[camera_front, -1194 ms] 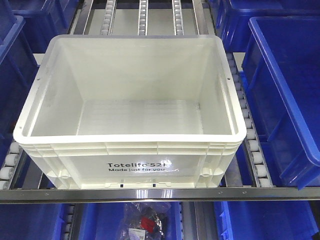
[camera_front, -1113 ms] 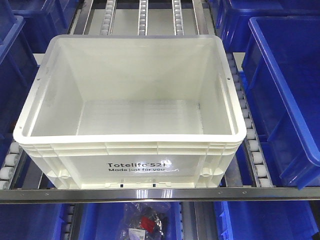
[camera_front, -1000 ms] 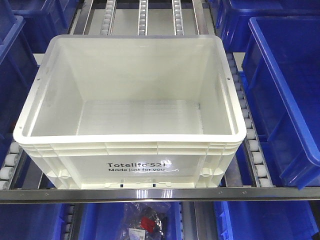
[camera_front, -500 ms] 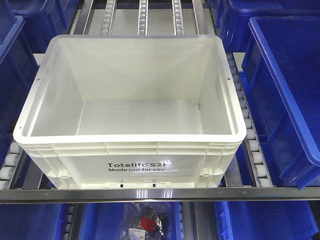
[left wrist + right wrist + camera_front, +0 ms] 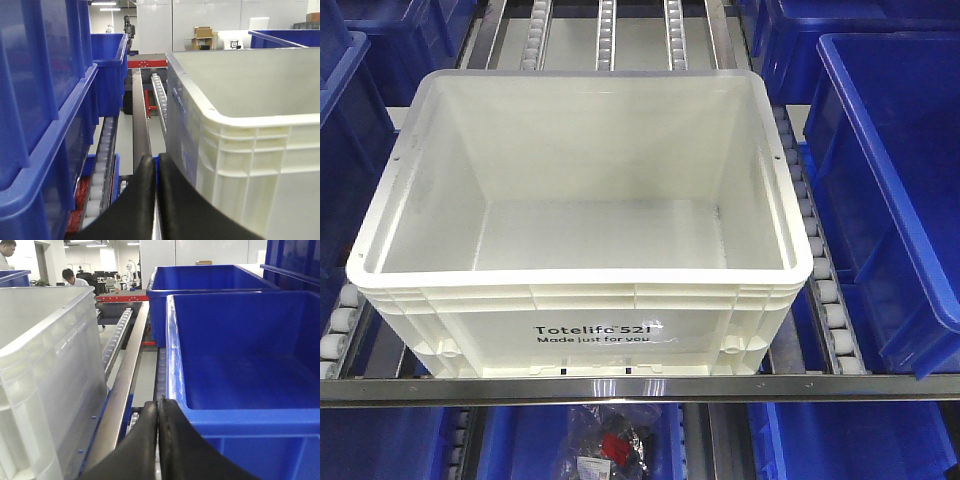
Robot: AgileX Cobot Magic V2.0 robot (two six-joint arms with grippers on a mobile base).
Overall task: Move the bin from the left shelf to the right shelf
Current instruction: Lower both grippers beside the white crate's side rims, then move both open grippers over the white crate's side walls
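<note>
The bin (image 5: 580, 230), a large white empty tote with black print on its front, sits on the roller shelf in the front view. Neither gripper shows in that view. The left wrist view has the bin (image 5: 250, 130) close on the right, and my left gripper (image 5: 156, 161) is shut with nothing in it, just left of the bin's near corner. In the right wrist view the bin (image 5: 45, 375) fills the left side, and my right gripper (image 5: 158, 405) is shut and empty, in the gap between the bin and a blue bin (image 5: 240, 365).
Blue bins (image 5: 890, 190) flank the white bin on both sides, with more (image 5: 45, 115) stacked at the left. Roller tracks (image 5: 820, 280) and a metal front rail (image 5: 640, 388) carry the bin. A bagged item (image 5: 610, 445) lies on the level below.
</note>
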